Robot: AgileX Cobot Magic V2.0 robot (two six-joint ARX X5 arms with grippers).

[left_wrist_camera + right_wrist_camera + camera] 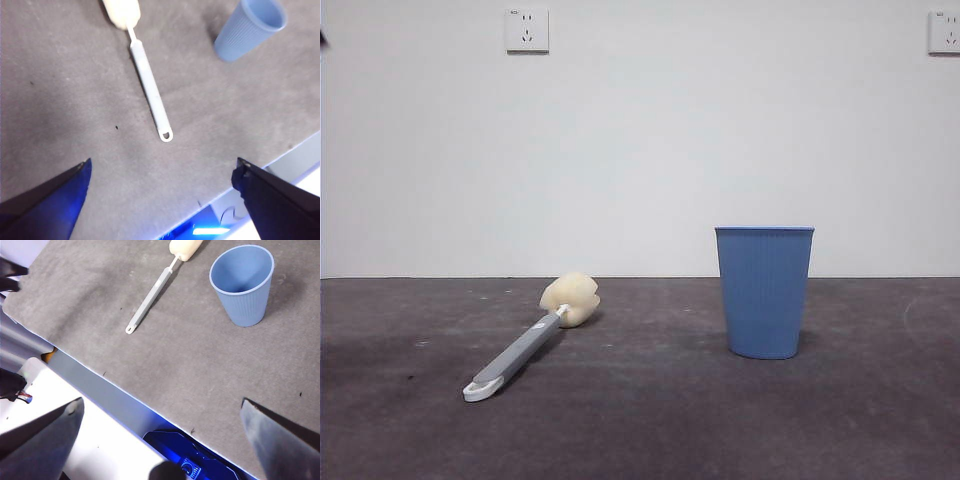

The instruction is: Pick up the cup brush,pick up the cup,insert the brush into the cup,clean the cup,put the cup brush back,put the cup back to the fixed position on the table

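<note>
A dark grey, slightly mottled desk (650, 420) runs back to a plain white wall (640, 150) that carries two electrical sockets, one at upper left (527, 30) and one at the upper right edge (944, 32). The cup brush (530, 340) lies flat on the desk, left of centre in the front view. Its rounded cream-yellow sponge head points toward the wall, and its grey handle slants forward and to the left, ending in a white looped tip. The cup (764, 291), a light-blue ribbed tumbler, stands upright with its mouth open to the right of the brush, well apart from it. Nothing touches either item. Both arms are above the near edge of the desk. The left gripper (160, 200) hangs over bare desk short of the brush's looped tip, its two dark fingers spread wide with nothing between them. The right gripper (162, 440) hangs over the desk's front edge, its fingers likewise wide apart and empty, with the brush (152, 292) and cup (243, 282) farther off.
</note>
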